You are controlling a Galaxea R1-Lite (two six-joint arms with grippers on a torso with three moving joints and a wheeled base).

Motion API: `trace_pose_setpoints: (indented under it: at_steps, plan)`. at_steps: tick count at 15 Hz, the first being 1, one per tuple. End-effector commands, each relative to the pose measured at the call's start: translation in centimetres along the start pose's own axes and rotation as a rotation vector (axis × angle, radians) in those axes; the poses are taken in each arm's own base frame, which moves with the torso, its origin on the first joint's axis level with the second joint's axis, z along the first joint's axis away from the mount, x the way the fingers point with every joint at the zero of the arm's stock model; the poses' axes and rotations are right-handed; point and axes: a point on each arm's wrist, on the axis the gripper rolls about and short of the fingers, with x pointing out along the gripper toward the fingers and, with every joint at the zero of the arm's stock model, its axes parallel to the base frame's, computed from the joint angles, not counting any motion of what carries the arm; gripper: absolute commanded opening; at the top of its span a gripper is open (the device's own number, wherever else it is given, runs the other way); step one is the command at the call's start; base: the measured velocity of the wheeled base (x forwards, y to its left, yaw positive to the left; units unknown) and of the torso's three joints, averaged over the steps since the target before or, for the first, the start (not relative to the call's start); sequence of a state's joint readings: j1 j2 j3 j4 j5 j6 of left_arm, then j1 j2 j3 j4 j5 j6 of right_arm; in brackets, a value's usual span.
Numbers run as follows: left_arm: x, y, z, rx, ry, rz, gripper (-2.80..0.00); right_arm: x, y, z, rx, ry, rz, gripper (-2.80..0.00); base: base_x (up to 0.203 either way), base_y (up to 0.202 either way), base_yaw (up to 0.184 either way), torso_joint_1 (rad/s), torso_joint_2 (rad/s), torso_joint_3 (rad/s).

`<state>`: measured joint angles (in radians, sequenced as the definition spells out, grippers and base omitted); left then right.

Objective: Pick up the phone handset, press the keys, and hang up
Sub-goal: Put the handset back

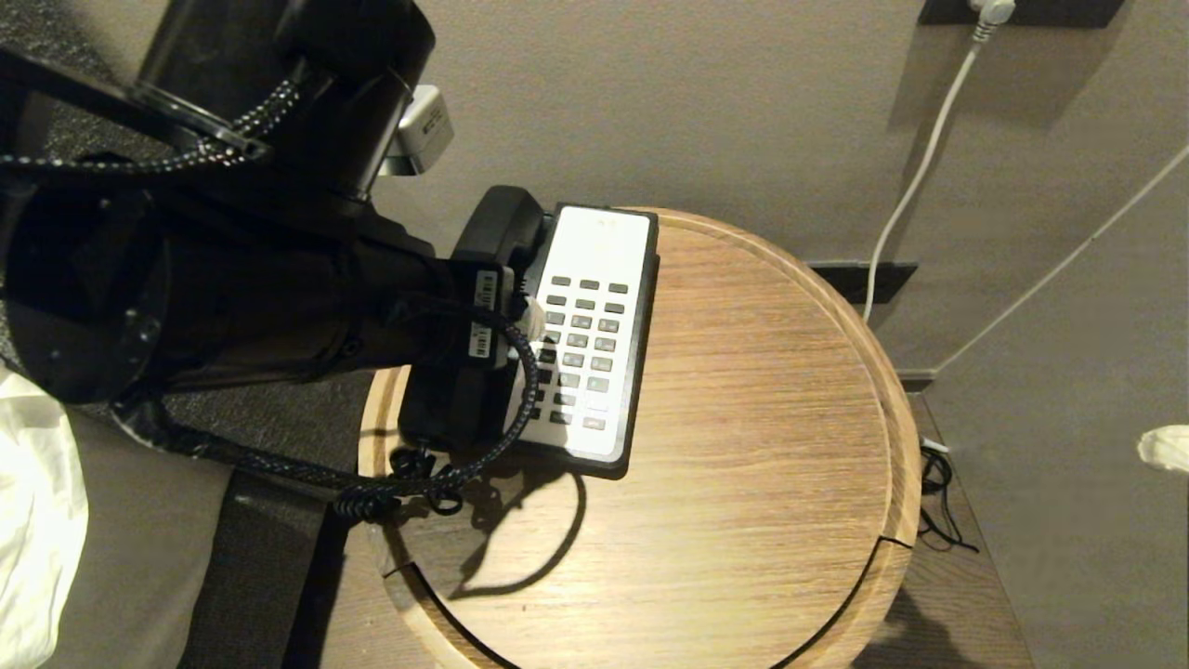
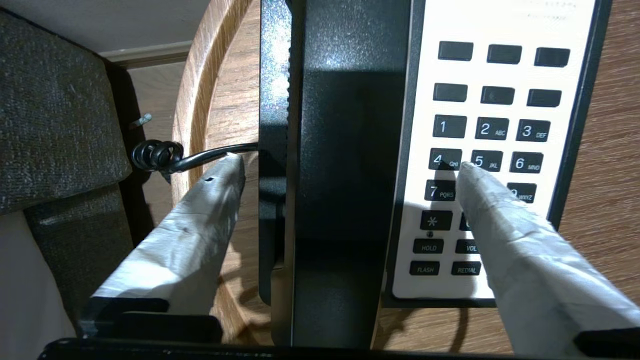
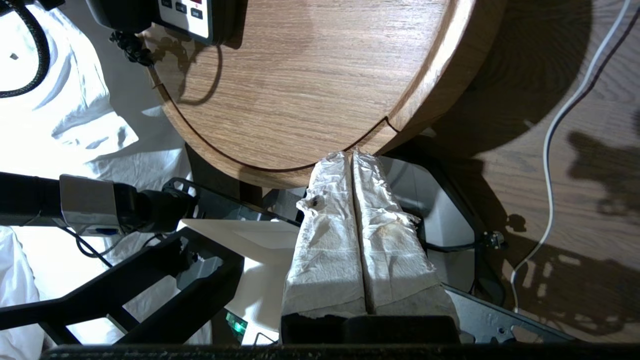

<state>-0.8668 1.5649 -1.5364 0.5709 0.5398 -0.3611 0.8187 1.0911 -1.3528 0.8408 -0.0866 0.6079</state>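
The glossy black phone handset (image 2: 350, 175) lies in its cradle on the phone base, beside the white panel of dark keys (image 2: 492, 130). My left gripper (image 2: 348, 164) is open and straddles the handset's middle, with a gap on both sides. One of its wrapped fingertips (image 2: 227, 167) hangs over the table side, the other over the 4 and 5 keys. In the head view my left arm covers most of the handset (image 1: 497, 232); the keys (image 1: 581, 344) show beside it. The coiled cord (image 1: 399, 483) trails off the near end. My right gripper (image 3: 351, 155) is shut and empty, below the table's edge.
The phone sits on the left part of a round wooden table (image 1: 762, 418) with a raised rim. White cables (image 1: 915, 177) run down the wall behind, and black cable (image 1: 938, 502) lies on the floor to the right. White bedding (image 1: 37, 520) and a dark upholstered panel (image 2: 55, 115) border the left.
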Motion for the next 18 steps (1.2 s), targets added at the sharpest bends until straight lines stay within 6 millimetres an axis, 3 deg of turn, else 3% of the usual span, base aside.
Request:
trace_pose_setpoints:
  at_steps: [1, 2, 18]
  plan:
    - [0.17, -0.03, -0.17, 0.003, 0.007, 0.007, 0.0, 0.01, 0.0, -0.01, 0.002, 0.003, -0.003, -2.8, 0.0, 0.0, 0.0, 0.0, 0.0, 0.0]
    - [0.21, -0.03, -0.24, 0.005, 0.009, 0.01, -2.8, 0.01, 0.01, 0.01, 0.002, 0.002, -0.002, -2.8, 0.0, 0.0, 0.0, 0.0, 0.0, 0.0]
    - [0.86, -0.28, -0.26, 0.001, 0.006, 0.014, -2.8, -0.14, -0.04, -0.04, 0.001, -0.001, 0.0, -2.8, 0.0, 0.0, 0.0, 0.0, 0.0, 0.0]
